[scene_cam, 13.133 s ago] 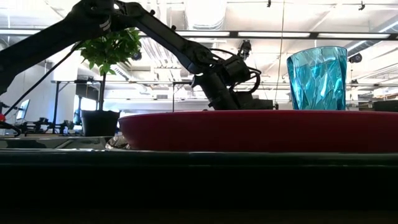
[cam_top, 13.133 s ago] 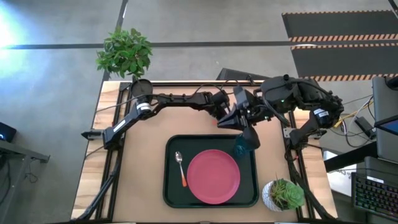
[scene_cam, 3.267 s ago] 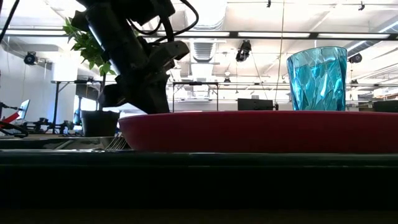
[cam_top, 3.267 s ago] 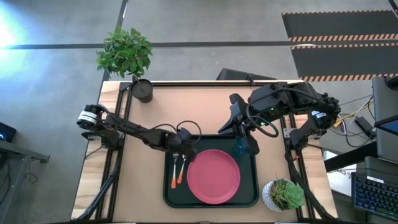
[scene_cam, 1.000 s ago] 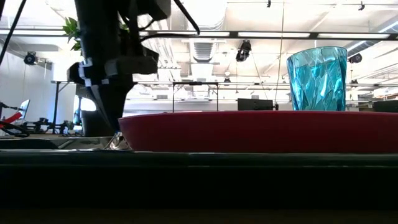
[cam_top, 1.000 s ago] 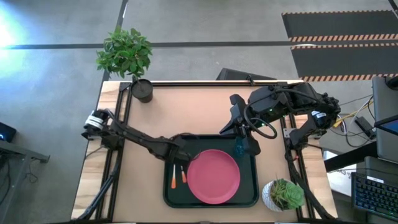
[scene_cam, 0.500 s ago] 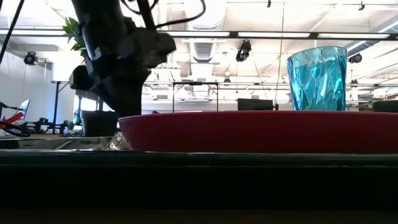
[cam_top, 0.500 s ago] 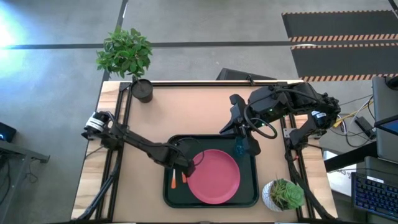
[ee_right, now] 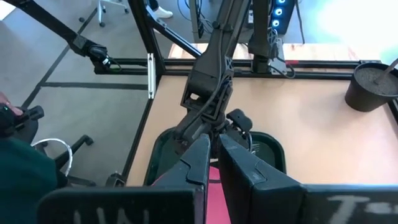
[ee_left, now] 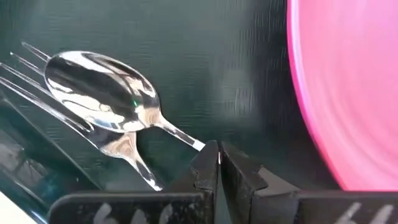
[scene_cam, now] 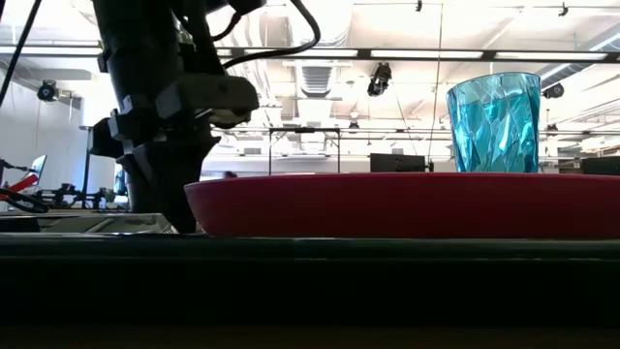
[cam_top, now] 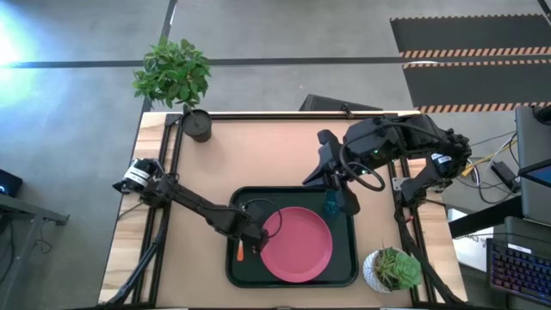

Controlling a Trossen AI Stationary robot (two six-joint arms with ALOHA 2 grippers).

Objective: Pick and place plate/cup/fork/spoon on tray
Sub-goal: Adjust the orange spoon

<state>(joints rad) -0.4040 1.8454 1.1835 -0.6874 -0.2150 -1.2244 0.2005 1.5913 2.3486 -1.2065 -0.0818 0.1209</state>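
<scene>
The dark tray (cam_top: 237, 205) holds the pink plate (cam_top: 297, 245), the teal cup (cam_top: 331, 205) at its far right corner, and the spoon (ee_left: 102, 90) and fork (ee_left: 34, 71) on its left side. The spoon's bowl lies over the fork's tines. One orange handle (cam_top: 240, 252) shows beside my left gripper (cam_top: 251, 234), which is shut and low over the cutlery, just left of the plate (ee_left: 348, 93). My right gripper (cam_top: 344, 201) is shut and empty, waiting far higher than the cup, which shows upright in the low view (scene_cam: 494, 121). My left gripper's shut fingertips (ee_left: 205, 158) stand at the spoon's neck (ee_left: 186, 140), where the metal runs toward the handle. The fingers come from above, slanting down, and hide the handle. I cannot tell whether they touch the spoon.
A small plant in a white pot (cam_top: 392, 269) stands at the table's near right corner. A dark pot (cam_top: 197, 125) with a leafy plant stands at the far left corner. Bare table lies left of and beyond the tray. A person's sleeve (ee_right: 18, 174) shows beyond the table.
My left gripper has gone toward the table's near edge along the plate's left side and is now low over the spoon and fork handles, covering one orange handle. The plate and cup have kept still; my right arm has turned and lowered a little.
</scene>
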